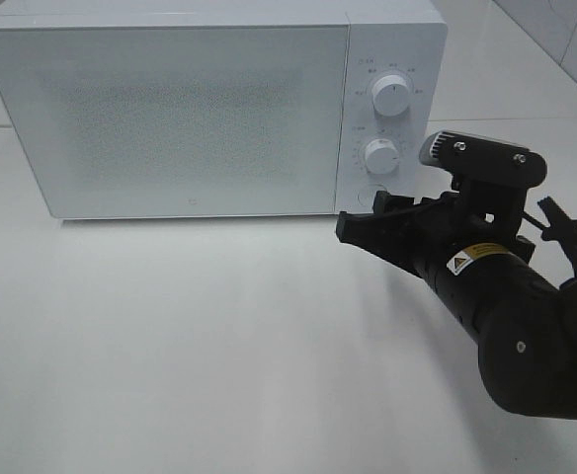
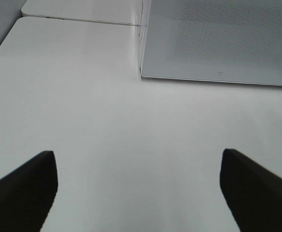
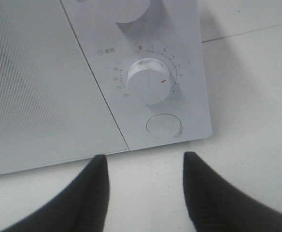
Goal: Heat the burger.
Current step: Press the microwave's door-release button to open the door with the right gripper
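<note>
While microwave (image 1: pixel 170 109) is shut, right gripper (image 3: pixel 145 157) jaws stand half-apart, empty, nr its timer knob (image 3: pixel 148 81); left gripper (image 2: pixel 137 153) spread wide, empty.

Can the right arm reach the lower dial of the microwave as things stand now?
Probably yes. The right pincer hangs just before the lower dial, its jaws apart, and nothing stands between them.

White surface (image 1: pixel 170 346) spreads in front of the closed white microwave (image 1: pixel 170 109); pale tiled wall (image 1: pixel 570 30) behind its right.
</note>
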`<state>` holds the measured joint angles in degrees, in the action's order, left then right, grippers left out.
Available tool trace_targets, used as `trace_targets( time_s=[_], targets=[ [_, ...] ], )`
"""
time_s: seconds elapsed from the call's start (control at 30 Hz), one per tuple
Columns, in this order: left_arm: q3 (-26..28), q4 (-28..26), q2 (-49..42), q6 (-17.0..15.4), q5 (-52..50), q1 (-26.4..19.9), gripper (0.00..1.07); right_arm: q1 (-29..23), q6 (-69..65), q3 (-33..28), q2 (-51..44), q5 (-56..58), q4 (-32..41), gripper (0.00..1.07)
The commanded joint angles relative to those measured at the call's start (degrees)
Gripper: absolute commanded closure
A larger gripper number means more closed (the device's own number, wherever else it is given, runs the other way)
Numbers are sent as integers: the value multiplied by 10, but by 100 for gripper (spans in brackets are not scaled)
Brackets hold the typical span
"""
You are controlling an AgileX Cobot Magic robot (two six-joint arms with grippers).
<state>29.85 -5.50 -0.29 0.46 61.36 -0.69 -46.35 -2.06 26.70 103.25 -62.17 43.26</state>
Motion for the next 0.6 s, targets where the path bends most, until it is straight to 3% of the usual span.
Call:
trace_targets(
  time_s=[0.03,0.07,0.1,0.23,0.43,0.6],
  targets=[
    [-2,-3,-5,-5,0,-1,23,0,-116,5,2,1,-1,79],
    [-2,-3,-5,-5,0,-1,23,1,-187,5,2,1,-2,86],
    [-2,-3,-5,-5,0,-1,23,1,-187,5,2,1,-2,86],
    [-2,-3,-5,-5,0,-1,23,1,-412,5,2,1,-9,96],
    [-2,-3,-5,-5,0,-1,23,1,-595,5,2,17,-10,107],
    [-2,-3,-5,-5,0,-1,23,2,-688,5,2,18,-7,107]
  ],
)
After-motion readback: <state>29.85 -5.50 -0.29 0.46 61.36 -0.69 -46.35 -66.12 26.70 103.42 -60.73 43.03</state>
